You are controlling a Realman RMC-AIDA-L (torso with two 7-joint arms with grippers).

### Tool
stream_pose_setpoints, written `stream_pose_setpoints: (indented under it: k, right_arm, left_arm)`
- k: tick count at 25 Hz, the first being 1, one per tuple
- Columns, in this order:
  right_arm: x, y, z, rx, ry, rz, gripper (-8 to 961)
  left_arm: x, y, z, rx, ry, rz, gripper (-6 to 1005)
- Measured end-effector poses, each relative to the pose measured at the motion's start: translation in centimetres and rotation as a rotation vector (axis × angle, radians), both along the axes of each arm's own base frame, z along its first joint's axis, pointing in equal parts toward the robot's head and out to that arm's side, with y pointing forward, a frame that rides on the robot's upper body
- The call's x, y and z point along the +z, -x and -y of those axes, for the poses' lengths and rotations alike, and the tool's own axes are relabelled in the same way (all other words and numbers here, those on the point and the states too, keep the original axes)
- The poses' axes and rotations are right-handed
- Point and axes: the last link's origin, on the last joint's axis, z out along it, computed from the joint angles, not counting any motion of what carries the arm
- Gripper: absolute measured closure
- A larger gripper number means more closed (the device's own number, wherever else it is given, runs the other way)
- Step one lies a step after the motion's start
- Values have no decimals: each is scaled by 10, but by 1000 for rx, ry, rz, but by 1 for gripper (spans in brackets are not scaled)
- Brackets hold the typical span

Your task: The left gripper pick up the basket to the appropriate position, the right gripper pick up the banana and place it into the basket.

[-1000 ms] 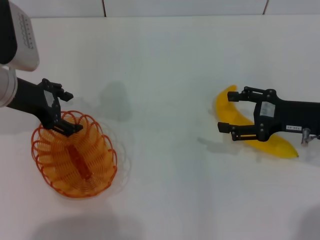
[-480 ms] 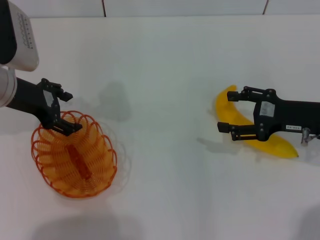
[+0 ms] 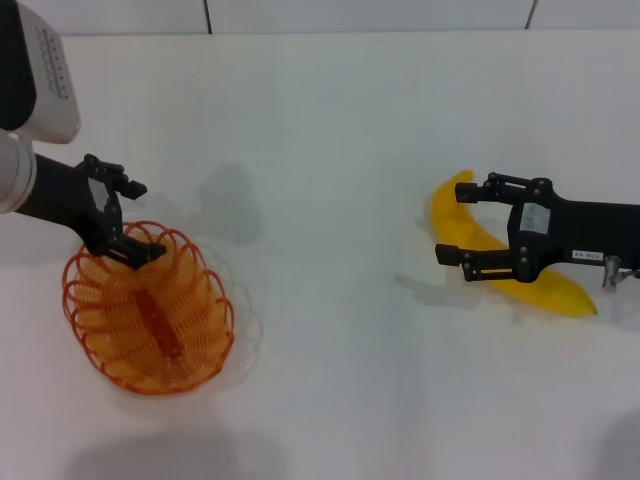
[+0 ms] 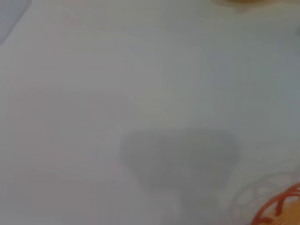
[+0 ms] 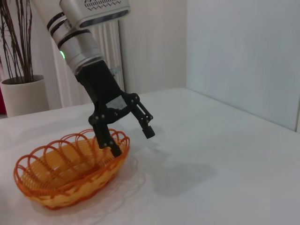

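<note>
Banana [image 3: 505, 255] flat on white table [image 3: 330, 130] below the spread jaws of right gripper [image 3: 452, 222], far from orange basket [image 3: 150, 310], nothing inside, whose near rim sits between the parted jaws of left gripper [image 3: 137, 220].
</note>
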Motion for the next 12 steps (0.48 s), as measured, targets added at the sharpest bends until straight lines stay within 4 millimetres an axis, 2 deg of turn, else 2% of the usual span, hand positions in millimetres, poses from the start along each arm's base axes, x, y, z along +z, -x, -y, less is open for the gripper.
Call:
stream_pose_setpoints:
  k: [7,12]
  right_arm:
    - [0,0,0,1,1,-2,83]
    - [0,0,1,-1,1,-2,85]
  left_arm:
    - [-5,0,-1,0,-4,-20,231]
    - [-5,0,-1,-1,-2,-18,313]
